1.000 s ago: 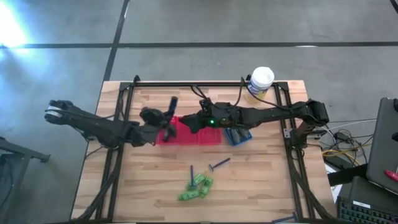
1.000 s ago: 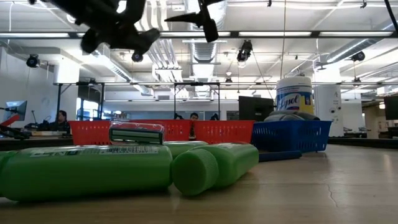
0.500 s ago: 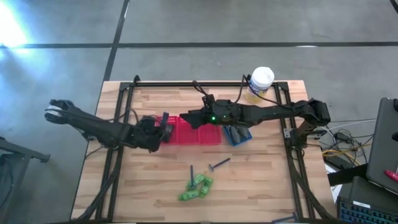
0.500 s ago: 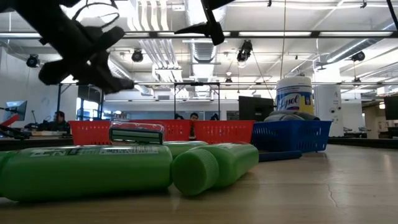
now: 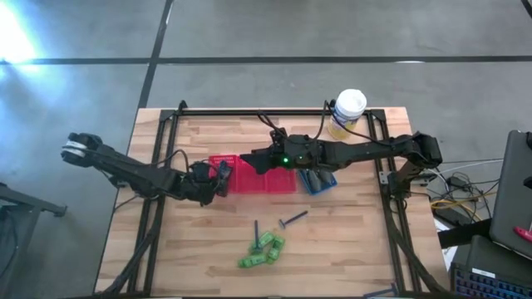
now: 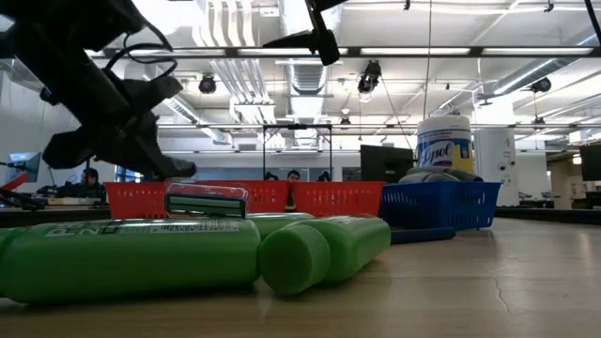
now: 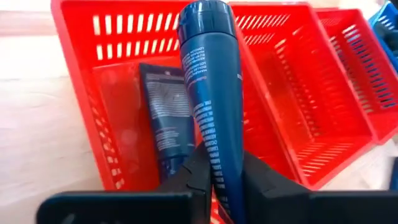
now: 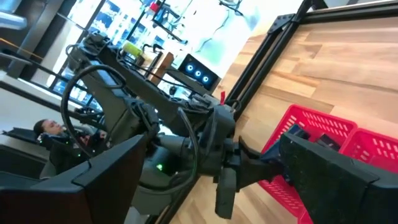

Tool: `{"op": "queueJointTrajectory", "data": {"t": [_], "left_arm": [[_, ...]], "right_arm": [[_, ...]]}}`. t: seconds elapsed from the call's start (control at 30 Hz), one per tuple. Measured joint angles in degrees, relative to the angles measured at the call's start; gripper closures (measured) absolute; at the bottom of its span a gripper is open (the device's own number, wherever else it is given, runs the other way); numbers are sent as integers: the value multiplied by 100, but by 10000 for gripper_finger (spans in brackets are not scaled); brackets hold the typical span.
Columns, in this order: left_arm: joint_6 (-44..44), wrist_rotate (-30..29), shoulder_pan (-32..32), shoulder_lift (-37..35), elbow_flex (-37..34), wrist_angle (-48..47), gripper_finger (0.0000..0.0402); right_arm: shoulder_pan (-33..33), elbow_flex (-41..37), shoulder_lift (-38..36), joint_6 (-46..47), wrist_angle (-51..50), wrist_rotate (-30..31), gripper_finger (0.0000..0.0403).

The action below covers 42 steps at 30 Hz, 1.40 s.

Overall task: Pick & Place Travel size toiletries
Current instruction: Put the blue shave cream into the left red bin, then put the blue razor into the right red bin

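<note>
Pale wood table (image 5: 349, 241) with visible grain and plank seams, fairly matt finish. Red baskets (image 7: 292, 81) look like hard slotted plastic with a bit of shine, and the dark blue bottle (image 7: 208, 87) is smooth, glossy plastic. Green tubes (image 6: 131, 258) up front: smooth plastic, soft sheen.

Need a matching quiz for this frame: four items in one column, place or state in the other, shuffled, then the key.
Items:
1. dark blue bottle
2. dark tube
3. green tubes
4. yellow canister

Places or states:
A. lying inside the red basket
B. clamped in the left gripper, over the red basket
C. standing at the far edge of the table, white lid on
D. lying loose on the wood, near the front edge

Pairs: 1-B, 2-A, 3-D, 4-C
</note>
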Motion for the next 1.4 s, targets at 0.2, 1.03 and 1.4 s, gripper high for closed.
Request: {"op": "queueJointTrajectory", "data": {"t": [0.2, 1.03, 1.4], "left_arm": [[-62, 104, 5, 0, -71, 22, 311], [3213, -386, -791, -262, 972, -98, 257], [2890, -402, -1002, -260, 967, -145, 257]], "right_arm": [[-4, 0, -2, -22, 0, 2, 39], [1646, -349, 206, -4519, -4571, -1883, 39], [1960, -365, 1243, -4892, -4594, -1594, 39]]}}
